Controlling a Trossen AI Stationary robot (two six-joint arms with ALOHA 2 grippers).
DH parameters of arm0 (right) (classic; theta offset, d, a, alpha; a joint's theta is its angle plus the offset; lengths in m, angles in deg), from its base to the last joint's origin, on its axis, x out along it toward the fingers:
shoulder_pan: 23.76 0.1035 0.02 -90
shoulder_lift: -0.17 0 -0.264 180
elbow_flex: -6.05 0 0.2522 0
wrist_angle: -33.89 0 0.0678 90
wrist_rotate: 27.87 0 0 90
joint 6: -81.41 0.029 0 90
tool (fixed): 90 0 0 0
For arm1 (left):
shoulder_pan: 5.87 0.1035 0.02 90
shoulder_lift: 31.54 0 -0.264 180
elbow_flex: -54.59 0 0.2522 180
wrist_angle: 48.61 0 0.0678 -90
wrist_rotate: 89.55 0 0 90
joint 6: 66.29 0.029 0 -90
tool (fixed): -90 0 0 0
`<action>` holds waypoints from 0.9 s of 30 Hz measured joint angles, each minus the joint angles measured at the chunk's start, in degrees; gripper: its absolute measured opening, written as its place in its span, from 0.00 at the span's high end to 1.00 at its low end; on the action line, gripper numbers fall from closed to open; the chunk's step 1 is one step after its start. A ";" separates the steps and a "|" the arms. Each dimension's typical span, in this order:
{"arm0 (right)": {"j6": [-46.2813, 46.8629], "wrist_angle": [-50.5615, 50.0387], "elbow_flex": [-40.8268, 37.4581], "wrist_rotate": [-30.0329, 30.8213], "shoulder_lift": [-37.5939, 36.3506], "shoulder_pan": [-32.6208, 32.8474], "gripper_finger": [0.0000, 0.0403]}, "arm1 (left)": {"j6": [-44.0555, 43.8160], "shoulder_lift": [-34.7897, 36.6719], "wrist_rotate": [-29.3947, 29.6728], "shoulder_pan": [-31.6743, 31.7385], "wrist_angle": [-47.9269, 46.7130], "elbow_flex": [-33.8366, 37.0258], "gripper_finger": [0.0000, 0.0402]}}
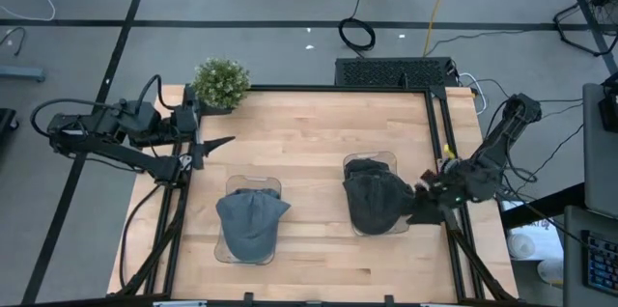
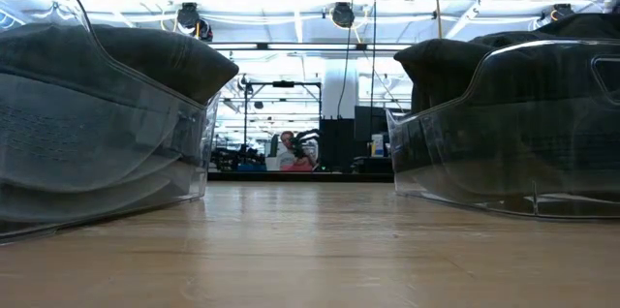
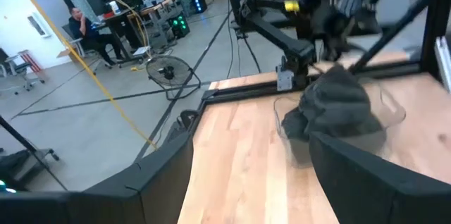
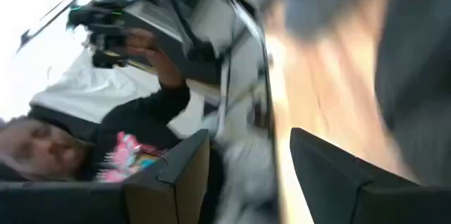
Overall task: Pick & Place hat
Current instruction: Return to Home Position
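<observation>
Two hats sit on clear plastic stands on the wooden table. The blue-grey hat (image 1: 253, 222) (image 2: 97, 114) is at left of centre. The dark grey hat (image 1: 375, 196) (image 2: 504, 85) (image 3: 337, 104) is at right of centre. My right gripper (image 1: 422, 203) (image 4: 250, 175) is at the table's right edge, just beside the dark hat's right side; it is half open, with nothing between its fingers. My left gripper (image 1: 214, 143) (image 3: 264, 182) waits open near the table's left edge, pointing toward the dark hat.
A small potted plant (image 1: 221, 82) stands at the far left corner. The black frame rails (image 1: 439, 133) run along the table's sides. The wood between the two stands (image 1: 314, 201) is bare. A person (image 4: 106, 132) is beyond the table's edge.
</observation>
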 joint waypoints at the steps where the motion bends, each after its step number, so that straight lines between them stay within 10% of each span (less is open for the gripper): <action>1: -6.13 1.04 0.00 1.73 -0.87 -0.02 0.54 | 0.72 0.11 -0.01 0.00 -0.67 0.00 0.27; 12: -51.44 -3.37 0.00 37.87 -16.58 -1.26 0.61 | -2.90 10.81 -5.53 0.78 6.13 16.18 0.27; 27: -54.45 -5.31 -10.92 29.94 -27.97 -8.19 0.65 | -11.75 29.03 -15.38 1.88 21.42 42.11 0.27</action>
